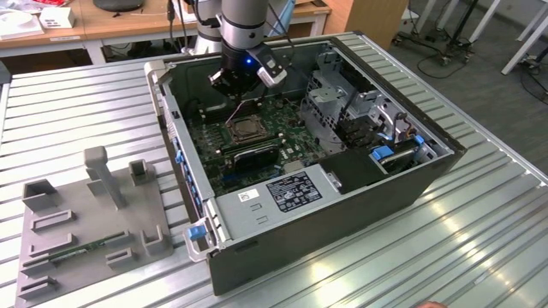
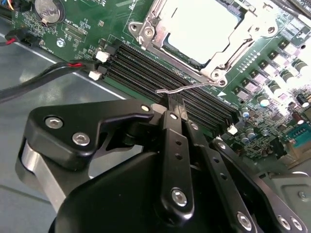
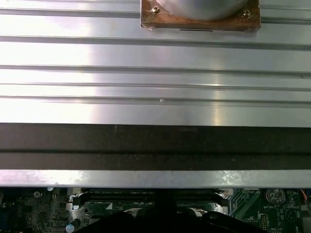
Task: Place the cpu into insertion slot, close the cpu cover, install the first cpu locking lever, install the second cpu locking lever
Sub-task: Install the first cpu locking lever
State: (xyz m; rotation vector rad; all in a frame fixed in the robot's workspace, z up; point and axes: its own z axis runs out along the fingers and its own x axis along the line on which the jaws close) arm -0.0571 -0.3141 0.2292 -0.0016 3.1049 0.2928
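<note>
exterior view: gripper (image 1: 233, 86) hangs inside the open computer case (image 1: 342, 212), just above the green board (image 1: 287, 119), near the insertion slot (image 1: 244, 130); a dark label (image 1: 296, 190) bears white print, unreadable. second wrist view: fingers (image 2: 171, 114) pressed together, pinching the hooked end of a wire cpu locking lever (image 2: 192, 86); just beyond, the cpu (image 2: 204, 24) sits in the slot, the cpu cover (image 2: 146, 30) flat around it. first wrist view: ribbed metal table (image 3: 155, 87), case wall, board edge.

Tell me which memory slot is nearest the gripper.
The outermost memory slot, farthest from the cpu cover; the gripper, shut on the lever, hangs just above it.
</note>
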